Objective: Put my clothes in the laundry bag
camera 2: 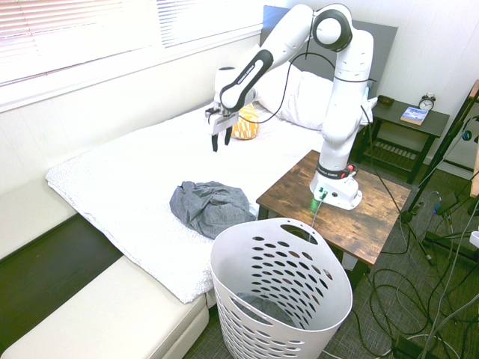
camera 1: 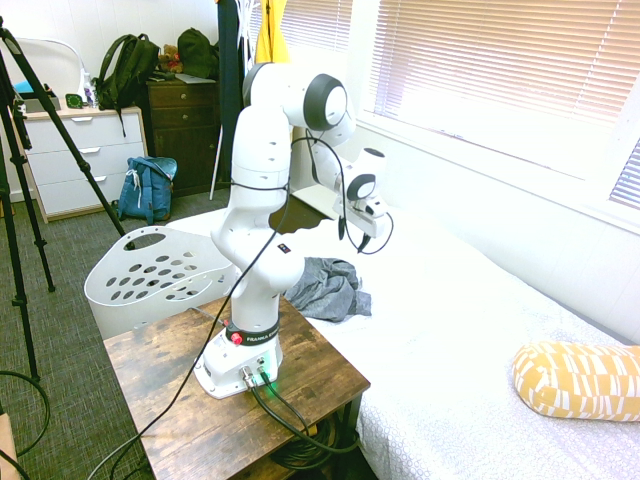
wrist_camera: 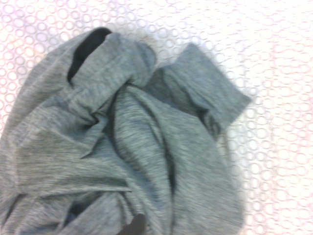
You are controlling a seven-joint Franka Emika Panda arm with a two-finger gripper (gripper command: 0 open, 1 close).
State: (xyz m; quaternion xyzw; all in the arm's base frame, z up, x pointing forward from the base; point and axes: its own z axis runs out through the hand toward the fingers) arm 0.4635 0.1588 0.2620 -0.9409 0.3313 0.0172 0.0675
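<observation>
The clothes (camera 1: 325, 288) (camera 2: 209, 206) are a crumpled grey-blue heap on the white bed, near its edge beside the wooden table. In the wrist view the clothes (wrist_camera: 122, 147) fill most of the picture. My gripper (camera 1: 354, 238) (camera 2: 219, 140) hangs open and empty well above the bed, above the heap and a little toward the pillows. The laundry bag (camera 1: 160, 270) (camera 2: 254, 321), a white holed basket, stands on the floor by the bed's corner, with some grey fabric at its bottom.
The wooden table (camera 1: 310, 385) bearing the arm sits beside the basket and bed. A yellow patterned pillow (camera 1: 575, 378) (camera 2: 245, 126) and white pillows (camera 2: 303, 93) lie at the head. A blue backpack (camera 1: 148, 188) leans by the dresser; a yellow jacket (camera 1: 270, 35) hangs behind.
</observation>
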